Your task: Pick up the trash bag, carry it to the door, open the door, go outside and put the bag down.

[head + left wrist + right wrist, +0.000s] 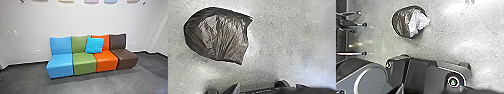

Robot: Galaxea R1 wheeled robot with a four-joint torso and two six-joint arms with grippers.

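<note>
"Head view?"
"Four seats along the wall, cushion against the green and orange backs."
"Left wrist?"
"Bag over or on the floor, can't tell."
"Right wrist?"
"Bag again, pale patch."
"Grippers?"
"Can't tell, either one."

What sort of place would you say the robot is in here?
Probably a lounge or waiting area in an office building: a row of coloured seats with a blue cushion stands against a plain white wall.
</note>
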